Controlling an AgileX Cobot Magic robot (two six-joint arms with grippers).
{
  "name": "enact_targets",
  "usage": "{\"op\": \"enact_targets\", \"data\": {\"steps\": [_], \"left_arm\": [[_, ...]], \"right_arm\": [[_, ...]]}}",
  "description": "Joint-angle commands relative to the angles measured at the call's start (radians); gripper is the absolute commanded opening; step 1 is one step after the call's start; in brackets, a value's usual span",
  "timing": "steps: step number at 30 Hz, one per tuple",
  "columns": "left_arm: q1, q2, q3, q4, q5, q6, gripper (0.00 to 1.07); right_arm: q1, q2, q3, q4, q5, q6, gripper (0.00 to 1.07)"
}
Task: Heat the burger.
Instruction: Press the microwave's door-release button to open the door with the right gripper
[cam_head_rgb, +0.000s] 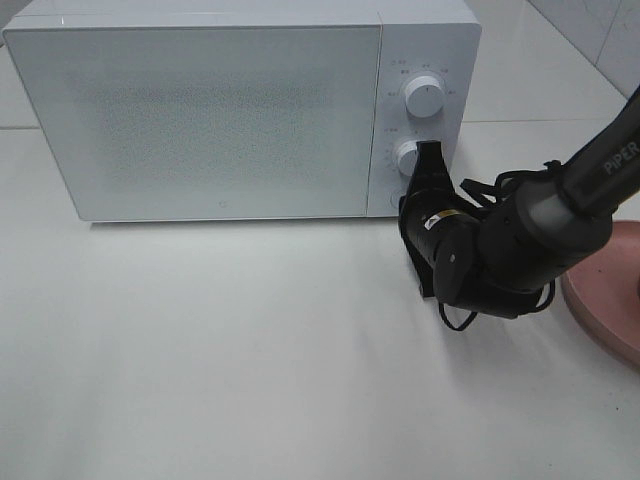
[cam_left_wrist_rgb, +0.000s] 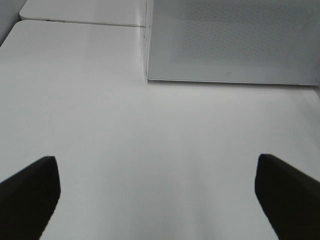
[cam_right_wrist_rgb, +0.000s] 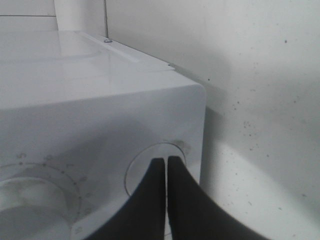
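While the white microwave stands door-closed on the worktop, the right gripper, its fingers pressed together, has its tips at a round button on the control panel, beside a dial. The left gripper hangs spread wide above the worktop. A pink plate sits at right (just an edge of the burger shows on it).

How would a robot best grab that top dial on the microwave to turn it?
Pinch the top dial by its round rim, a finger on each side, coming straight at the microwave from its front. It is a short round knob standing out from a flat panel, so probably only its sides give purchase.
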Motion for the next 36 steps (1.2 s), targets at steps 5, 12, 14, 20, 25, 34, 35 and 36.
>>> {"op": "enact_targets", "data": {"steps": [5,12,14,20,25,34,35,36], "left_arm": [[0.001,-0.008,0.001,-0.004,0.002,-0.006,0.98],[0.001,-0.008,0.001,-0.004,0.002,-0.006,0.98],[0.001,-0.008,0.001,-0.004,0.002,-0.006,0.98],[0.001,-0.008,0.001,-0.004,0.002,-0.006,0.98],[0.001,-0.008,0.001,-0.004,0.002,-0.006,0.98],[0.001,-0.008,0.001,-0.004,0.002,-0.006,0.98],[0.001,-0.008,0.001,-0.004,0.002,-0.006,0.98],[0.001,-0.008,0.001,-0.004,0.002,-0.006,0.98]], "right_arm": [[-0.004,0.008,-0.032,-0.004,-0.016,-0.007,0.00],[-0.018,0.008,-0.046,-0.003,-0.025,-0.016,0.00],[-0.027,0.008,-0.046,-0.005,-0.025,-0.016,0.00],[-0.027,0.008,-0.069,-0.007,-0.050,-0.012,0.00],[-0.027,0.008,-0.109,-0.026,-0.053,-0.012,0.00],[-0.027,0.008,-0.131,-0.027,-0.107,-0.016,0.00],[-0.027,0.008,-0.131,-0.027,-0.107,-0.016,0.00],[-0.027,0.008,-0.131,-0.022,-0.118,-0.018,0.00]]}}
